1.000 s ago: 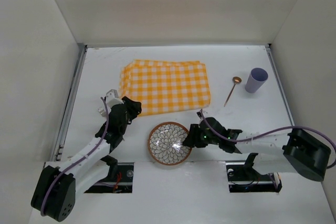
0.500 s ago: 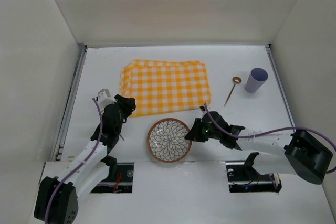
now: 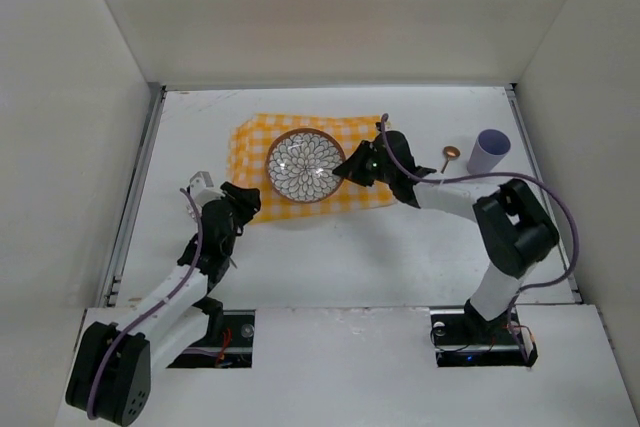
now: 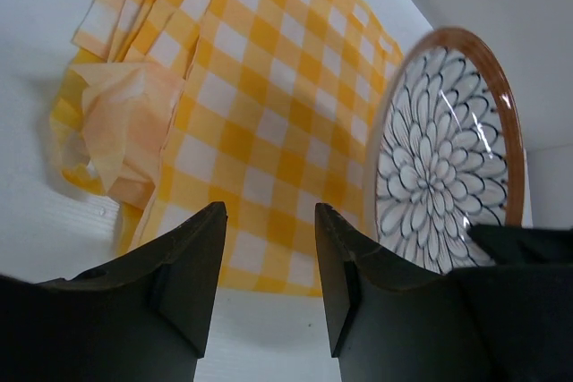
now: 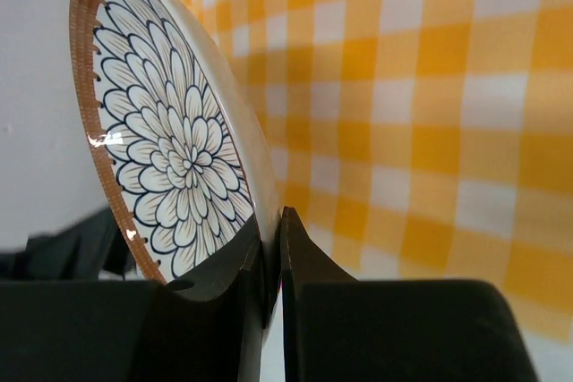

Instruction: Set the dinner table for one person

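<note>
Plate-placing step: with right gripper (image 5: pixel 273 221) clamped on the rim of the flowered plate (image 3: pixel 300 165), tilted over the checked cloth (image 3: pixel 365 137) on the dinner table (image 3: pixel 330 257) and seemingly clear of it, and left gripper (image 4: pixel 269 221) spread empty beside the cloth's corner, level, lower, then release.

One plate (image 3: pixel 305 165), one cloth (image 3: pixel 255 139), one spoon (image 3: pixel 446 158) — one cup (image 3: pixel 488 153).

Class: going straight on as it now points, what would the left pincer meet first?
The left pincer would likely meet the checked cloth near its close edge, though depth is unclear.
</note>
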Motion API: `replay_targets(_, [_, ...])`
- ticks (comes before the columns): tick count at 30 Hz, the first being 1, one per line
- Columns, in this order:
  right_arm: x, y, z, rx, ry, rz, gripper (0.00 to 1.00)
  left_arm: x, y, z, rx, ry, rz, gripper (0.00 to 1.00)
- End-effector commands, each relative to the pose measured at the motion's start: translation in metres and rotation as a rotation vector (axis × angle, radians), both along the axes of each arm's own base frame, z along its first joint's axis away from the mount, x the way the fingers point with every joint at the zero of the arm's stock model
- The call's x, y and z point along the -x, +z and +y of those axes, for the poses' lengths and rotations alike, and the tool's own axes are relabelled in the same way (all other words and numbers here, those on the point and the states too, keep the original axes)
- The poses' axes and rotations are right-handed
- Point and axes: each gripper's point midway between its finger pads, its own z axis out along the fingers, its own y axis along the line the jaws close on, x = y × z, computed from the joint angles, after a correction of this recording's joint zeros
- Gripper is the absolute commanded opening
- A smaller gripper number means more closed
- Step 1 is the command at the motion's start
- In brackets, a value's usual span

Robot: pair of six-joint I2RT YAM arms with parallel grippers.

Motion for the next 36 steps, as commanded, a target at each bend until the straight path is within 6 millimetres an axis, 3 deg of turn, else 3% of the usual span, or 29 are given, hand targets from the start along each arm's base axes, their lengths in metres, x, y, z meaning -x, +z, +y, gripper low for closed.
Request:
replay_targets(1, [-0.041, 0.065, 0.026, -0.186, 0.017, -0.144, 0.10, -0.004, 0.012, -0.004, 0.008, -0.008, -0.076, 0.42])
replay_targets(6, [-0.072, 0.047, 0.031, -0.183, -0.027, -0.102, 0.10, -0.004, 0.007, -0.002, -0.004, 0.000, -0.073, 0.42])
replay_targets(13, [-0.079, 0.007, 0.023, -0.146, -0.080, -0.024, 0.16, -0.004, 0.001, -0.002, -0.012, -0.002, -0.053, 0.42])
replay_targets(17, [-0.070, -0.018, 0.019, -0.103, -0.096, 0.030, 0.33, -0.005, 0.001, -0.004, -0.015, -0.007, -0.052, 0.42])
replay_targets(20, [-0.063, -0.022, 0.012, -0.077, -0.099, 0.040, 0.47, -0.005, 0.001, -0.004, -0.009, -0.005, -0.053, 0.42])
replay_targets(24, [-0.044, -0.019, -0.006, -0.023, -0.111, 0.033, 0.58, -0.005, 0.004, -0.001, -0.013, 0.005, -0.064, 0.42])
replay_targets(28, [-0.007, -0.020, -0.038, 0.080, -0.112, 0.021, 0.62, -0.003, 0.006, 0.004, -0.008, 0.020, -0.074, 0.42])
replay_targets(31, [0.015, -0.005, -0.055, 0.107, -0.114, -0.007, 0.62, -0.002, 0.011, 0.007, -0.013, 0.033, -0.091, 0.42])
replay_targets(33, [0.025, 0.017, -0.064, 0.112, -0.107, -0.046, 0.60, -0.001, 0.011, 0.006, -0.020, 0.033, -0.088, 0.42])
replay_targets(35, [0.020, 0.059, -0.086, 0.136, -0.148, -0.146, 0.49, 0.000, 0.012, 0.001, -0.027, 0.015, -0.085, 0.42])
replay_targets(36, [0.013, 0.079, -0.105, 0.164, -0.205, -0.187, 0.36, 0.000, 0.011, 0.000, -0.032, 0.009, -0.086, 0.42])
